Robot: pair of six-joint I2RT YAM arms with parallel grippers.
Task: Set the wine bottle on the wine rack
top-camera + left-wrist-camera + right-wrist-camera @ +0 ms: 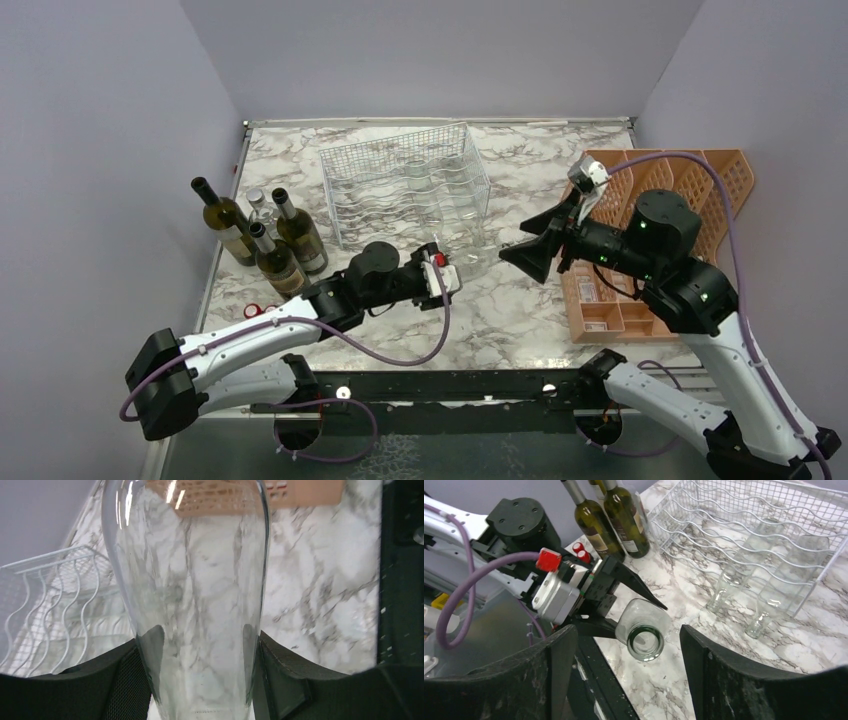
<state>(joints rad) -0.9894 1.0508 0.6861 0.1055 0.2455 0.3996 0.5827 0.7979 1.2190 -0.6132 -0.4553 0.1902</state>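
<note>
My left gripper (445, 272) is shut on a clear glass wine bottle (470, 262) and holds it lying level above the marble table, neck pointing right. In the left wrist view the bottle (190, 580) fills the gap between both pads (125, 680). My right gripper (520, 255) is open and empty, facing the bottle's round mouth (644, 640) from a short way off, not touching it. The white wire wine rack (405, 190) stands behind at the table's middle, and it also shows in the right wrist view (744, 525) with two clear bottles (734, 580) lying in it.
Several upright bottles (275, 235), mostly dark, stand at the left edge, with red caps (255, 310) near them. An orange perforated divider tray (730, 175) sits at the right, partly under my right arm. Grey walls close in the table on three sides.
</note>
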